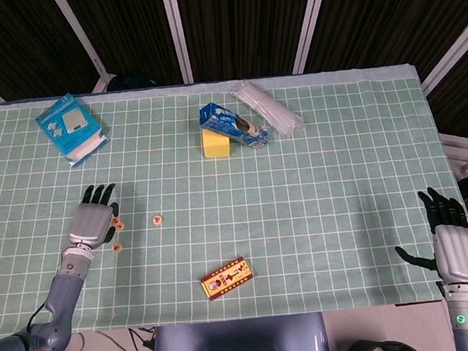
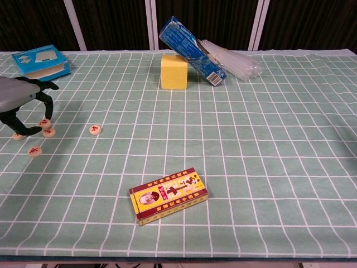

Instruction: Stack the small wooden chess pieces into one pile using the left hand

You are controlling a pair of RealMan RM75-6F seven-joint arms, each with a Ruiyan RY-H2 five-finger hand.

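- Left hand (image 2: 17,103) at the table's left side, fingers (image 2: 49,109) arched down, tips at a cluster of chess pieces; in the head view the hand (image 1: 93,221) covers part of that cluster.
- It's pinching a piece, lifted a little off the cloth.
- Piece A (image 2: 44,123) between the fingertips, over the back edge of piece B (image 2: 49,132); they look to be touching or nearly so.
- Piece C (image 2: 19,135) partly hidden behind the thumb, left of B.
- Piece D (image 2: 35,151) lies alone, a bit nearer the front edge.
- Piece E (image 2: 95,129) sits apart to the right of the cluster, flat on the cloth (image 2: 268,145).
- No pile visible: piece A is held up, each other piece looks to be lying flat on its own.
- Right hand (image 1: 454,241) at the far right table edge, fingers spread, holding nothing; seen in the head view only.
- Red-yellow box (image 2: 169,195) near the front, middle.
- Yellow block (image 2: 174,71) at the back, blue packet (image 2: 191,50) leaning on it, clear plastic bundle (image 2: 231,62) just right of that.
- Blue box (image 2: 42,61) at the back left, near the left hand but apart.
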